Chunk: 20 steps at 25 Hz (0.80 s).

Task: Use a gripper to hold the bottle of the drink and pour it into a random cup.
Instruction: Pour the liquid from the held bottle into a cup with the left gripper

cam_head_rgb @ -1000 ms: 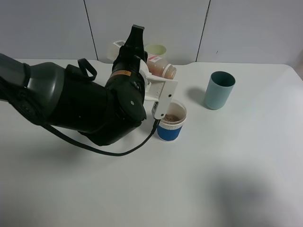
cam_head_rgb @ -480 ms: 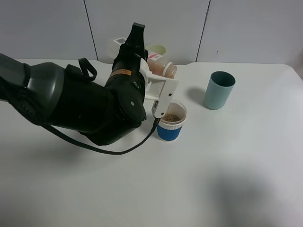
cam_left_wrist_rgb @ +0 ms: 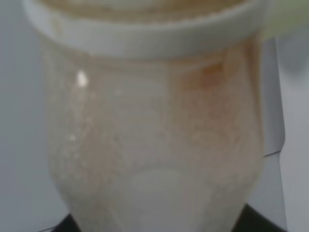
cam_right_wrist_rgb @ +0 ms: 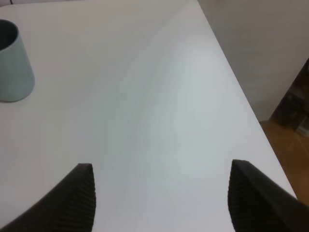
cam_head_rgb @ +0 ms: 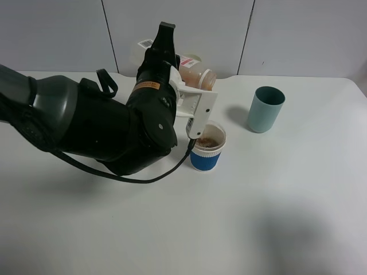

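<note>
Lifting drink bottle [cam_head_rgb: 198,76] higher above cup [cam_head_rgb: 206,152], pinching it in left gripper [cam_head_rgb: 194,91]; likely finishing pour. Keeping right gripper [cam_right_wrist_rgb: 161,193] spread, empty.

Teal tumbler [cam_head_rgb: 266,109] upright on white table [cam_head_rgb: 258,217], grey panelled wall [cam_head_rgb: 298,34] behind

clear plastic bottle [cam_head_rgb: 200,77], paper cup [cam_head_rgb: 205,157], matt table [cam_head_rgb: 269,217].

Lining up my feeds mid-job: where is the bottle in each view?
Exterior high: bottle upper middle, tilted, higher in the picture than the blue cup.
Left wrist: bottle fills the picture, blurred.
Right wrist: not in it.
Shared landmark: teal cup, in exterior high and right wrist; left wrist shows none.
</note>
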Available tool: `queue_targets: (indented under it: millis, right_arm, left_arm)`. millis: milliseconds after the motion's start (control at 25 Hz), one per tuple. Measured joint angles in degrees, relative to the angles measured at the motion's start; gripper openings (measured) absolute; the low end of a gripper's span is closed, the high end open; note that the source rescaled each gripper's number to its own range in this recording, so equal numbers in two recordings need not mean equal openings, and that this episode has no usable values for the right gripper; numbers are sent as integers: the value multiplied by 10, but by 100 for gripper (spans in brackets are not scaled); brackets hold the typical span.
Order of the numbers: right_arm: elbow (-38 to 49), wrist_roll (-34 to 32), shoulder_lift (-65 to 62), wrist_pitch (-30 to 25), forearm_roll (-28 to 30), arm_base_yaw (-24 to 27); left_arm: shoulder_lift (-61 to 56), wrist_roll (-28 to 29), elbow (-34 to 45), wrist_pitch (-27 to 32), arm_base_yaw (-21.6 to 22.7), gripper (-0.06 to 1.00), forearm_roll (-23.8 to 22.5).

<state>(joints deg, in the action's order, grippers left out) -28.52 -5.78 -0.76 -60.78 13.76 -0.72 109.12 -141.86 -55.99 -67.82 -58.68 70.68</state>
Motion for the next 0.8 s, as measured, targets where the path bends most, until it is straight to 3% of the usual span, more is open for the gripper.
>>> queue_targets:
  millis: [800]
  right_arm:
    - [0,0,0,0,0,0]
  left_arm:
    - [-4,1,44,-3,0,5,3]
